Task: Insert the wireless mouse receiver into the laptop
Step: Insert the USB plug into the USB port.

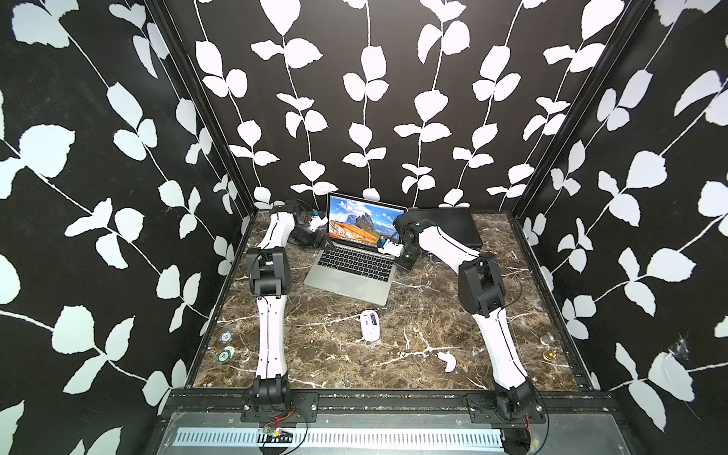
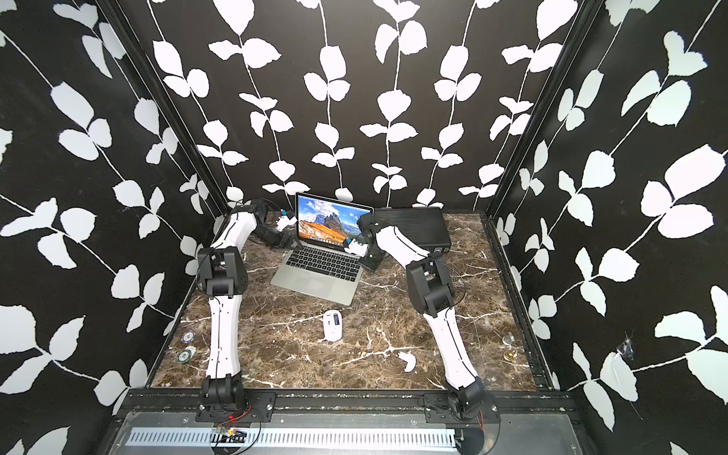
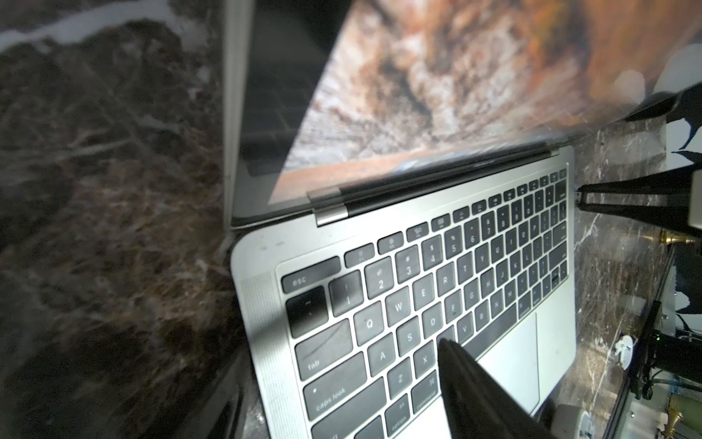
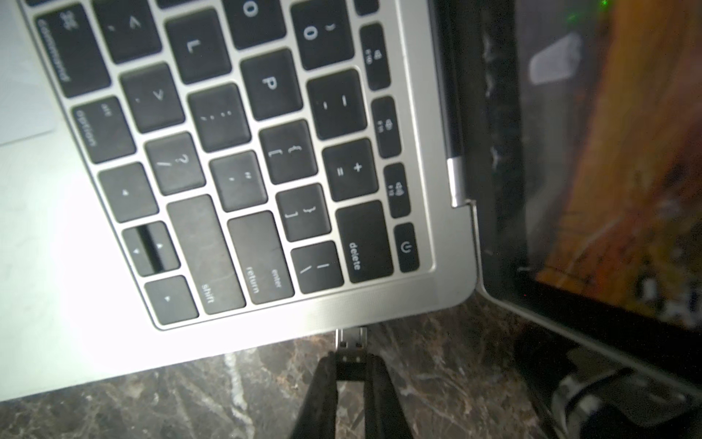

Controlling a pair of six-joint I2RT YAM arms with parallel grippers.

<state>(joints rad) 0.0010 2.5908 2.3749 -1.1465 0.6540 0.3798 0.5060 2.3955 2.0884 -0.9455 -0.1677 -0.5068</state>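
The silver laptop point(image 1: 350, 275) point(image 2: 319, 279) stands open at the back of the marble table, screen lit. My right gripper point(image 4: 351, 361) point(image 1: 396, 255) is shut on the small black receiver point(image 4: 351, 351) point(image 3: 578, 196), whose metal plug touches the laptop's right side edge point(image 4: 342, 321) near the back corner. My left gripper point(image 3: 338, 380) point(image 1: 320, 242) is open at the laptop's left side. One finger point(image 3: 467, 372) hangs over the keys and the other is beside the edge. The white wireless mouse point(image 1: 370, 325) point(image 2: 333, 325) lies in front of the laptop, with a dark recess facing up.
A flat black ribbed case point(image 1: 445, 222) lies behind my right arm. A loose white curved cover point(image 1: 449, 360) lies front right. Two round chips point(image 1: 224, 346) sit at the left edge, and small metal pieces point(image 1: 547, 346) at the right edge.
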